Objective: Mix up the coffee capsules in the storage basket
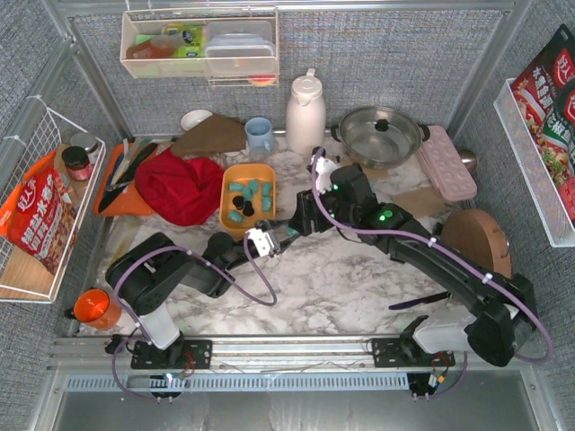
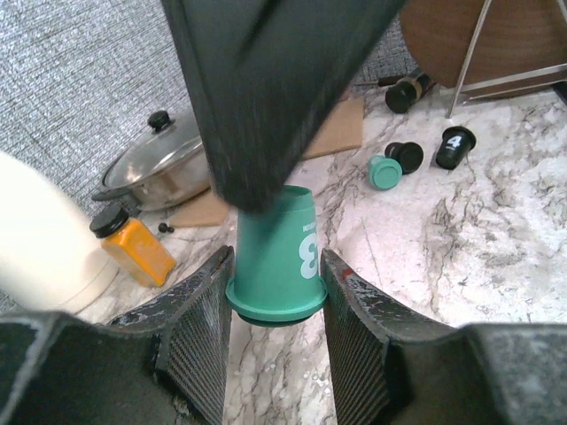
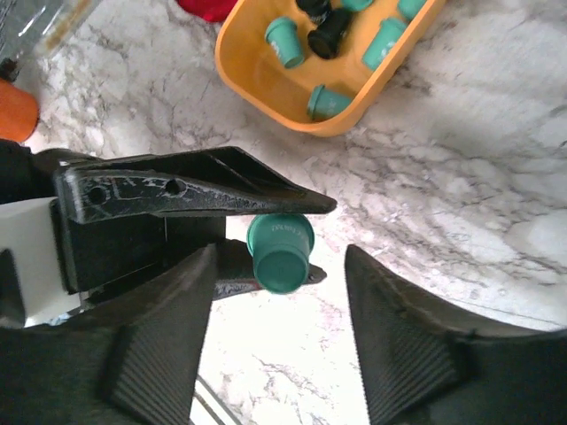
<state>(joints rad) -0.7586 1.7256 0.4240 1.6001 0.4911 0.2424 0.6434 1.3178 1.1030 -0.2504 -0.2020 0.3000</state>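
Note:
One teal coffee capsule is held over the marble between the pads of my left gripper, its rim touching both pads. Seen from the right wrist, this capsule sits in the gap of my right gripper, whose jaws stand apart and touch nothing. Both grippers, left and right, meet just right of the storage basket's near corner. The orange-yellow basket holds several teal and black capsules. Two black capsules and a teal one lie loose on the table.
A red cloth lies left of the basket, beside an orange cutting board. At the back stand a blue mug, a white thermos, a lidded pot and a pink egg tray. An amber bottle stands by the thermos.

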